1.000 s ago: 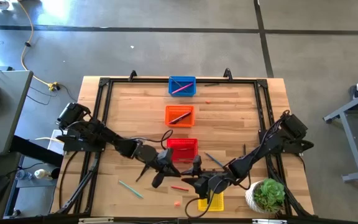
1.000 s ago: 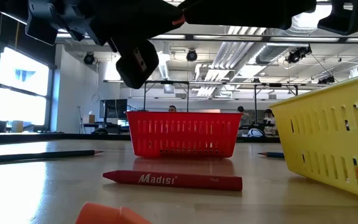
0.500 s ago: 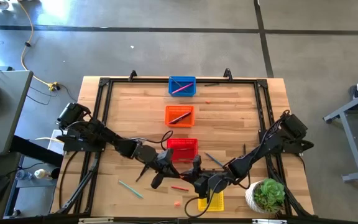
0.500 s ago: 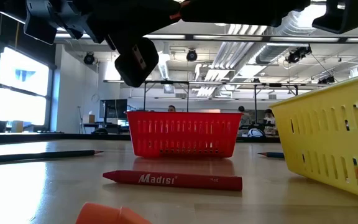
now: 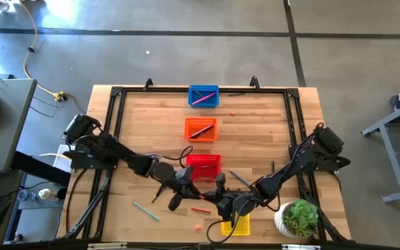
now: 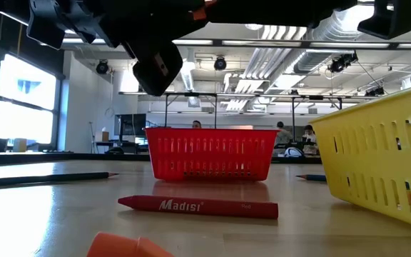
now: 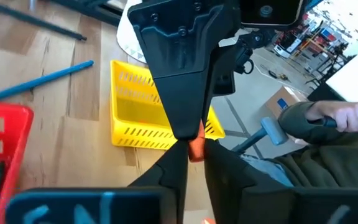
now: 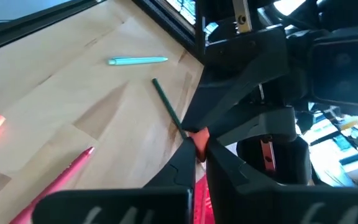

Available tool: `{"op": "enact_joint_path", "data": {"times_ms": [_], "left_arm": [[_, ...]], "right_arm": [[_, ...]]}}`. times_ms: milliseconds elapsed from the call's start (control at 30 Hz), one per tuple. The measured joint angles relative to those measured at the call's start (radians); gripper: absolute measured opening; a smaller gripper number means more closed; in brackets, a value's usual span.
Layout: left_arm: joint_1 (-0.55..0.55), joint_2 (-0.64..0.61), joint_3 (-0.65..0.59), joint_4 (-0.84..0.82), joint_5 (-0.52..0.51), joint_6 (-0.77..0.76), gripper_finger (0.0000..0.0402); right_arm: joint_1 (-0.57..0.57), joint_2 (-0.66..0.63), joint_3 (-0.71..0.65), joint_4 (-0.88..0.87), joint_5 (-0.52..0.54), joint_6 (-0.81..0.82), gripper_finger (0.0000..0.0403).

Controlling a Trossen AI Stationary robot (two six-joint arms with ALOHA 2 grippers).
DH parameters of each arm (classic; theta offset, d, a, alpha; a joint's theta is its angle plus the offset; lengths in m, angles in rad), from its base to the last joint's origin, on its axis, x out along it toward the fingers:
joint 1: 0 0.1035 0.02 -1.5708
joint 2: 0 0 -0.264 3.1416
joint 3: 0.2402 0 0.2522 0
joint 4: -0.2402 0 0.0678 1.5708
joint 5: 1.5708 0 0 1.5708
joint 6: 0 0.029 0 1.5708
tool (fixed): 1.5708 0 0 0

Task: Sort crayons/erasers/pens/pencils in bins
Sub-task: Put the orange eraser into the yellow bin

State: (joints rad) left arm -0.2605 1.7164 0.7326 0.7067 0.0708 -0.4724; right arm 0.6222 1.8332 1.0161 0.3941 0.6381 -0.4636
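A small orange eraser (image 7: 195, 147) hangs in the air between my two grippers, which meet tip to tip over the table's near middle. My right gripper (image 8: 197, 155) comes from the right and is shut on the eraser (image 8: 199, 138). My left gripper (image 7: 194, 160) comes from the left, and its fingertips stand slightly apart on either side of the same eraser. In the high view the grippers meet at about (image 5: 203, 193), between the red bin (image 5: 203, 165) and the yellow bin (image 5: 238, 223). The orange bin (image 5: 201, 128) and the blue bin (image 5: 203, 96) stand farther back. My right gripper pinches the eraser's near end (image 8: 200, 148) between its two fingertips. It comes slanting slightly down from the table's right. The eraser is lifted clear of the table. My left gripper's fingertips (image 7: 180, 163) flank the eraser's other end; whether they touch it I cannot tell.
On the wood below lie a red crayon (image 6: 198, 206), another orange eraser (image 6: 127, 246), a teal pen (image 5: 146, 211), a dark green pencil (image 8: 166, 109) and a blue pencil (image 5: 240, 178). A potted plant (image 5: 298, 217) stands at the near right corner. A person's hand (image 7: 340, 115) shows beyond the table.
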Motion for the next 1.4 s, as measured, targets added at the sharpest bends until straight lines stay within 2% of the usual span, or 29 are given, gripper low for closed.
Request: {"op": "enact_joint_path", "data": {"times_ms": [133,367,467,600,767,933,1100,1267,1400], "left_arm": [[0.001,-0.037,0.000,-0.046,-0.014,0.059,0.0078],[0.000,-0.104,0.000,-0.154,-0.118,0.177,0.0119],[-0.002,-0.119,-0.012,-0.171,-0.160,0.235,0.0125],[-0.002,-0.119,-0.102,-0.025,-0.172,0.270,0.0112],[-0.003,-0.119,-0.249,0.228,-0.234,0.304,0.0071],[-0.001,-0.119,-0.374,0.434,-0.310,0.361,0.0036],[-0.001,-0.119,-0.438,0.550,-0.350,0.417,0.0005],[0.001,-0.119,-0.482,0.624,-0.421,0.450,0.0003],[0.007,-0.119,-0.511,0.656,-0.429,0.457,0.0001]], "right_arm": [[0.008,-0.001,0.002,-0.032,0.004,0.020,0.0003],[0.009,-0.002,0.003,-0.107,0.001,0.108,0.0003],[0.013,-0.002,0.045,-0.233,0.000,0.171,0.0003],[0.020,-0.002,0.138,-0.491,-0.061,0.333,0.0003],[0.034,-0.002,0.252,-0.816,-0.166,0.570,0.0003],[0.051,-0.002,0.334,-1.060,-0.348,0.807,0.0003],[0.054,-0.002,0.324,-1.159,-0.450,0.953,0.0003],[0.040,-0.001,0.300,-1.166,-0.456,0.984,0.0003],[0.023,0.000,0.296,-1.159,-0.484,0.988,0.0003]]}}
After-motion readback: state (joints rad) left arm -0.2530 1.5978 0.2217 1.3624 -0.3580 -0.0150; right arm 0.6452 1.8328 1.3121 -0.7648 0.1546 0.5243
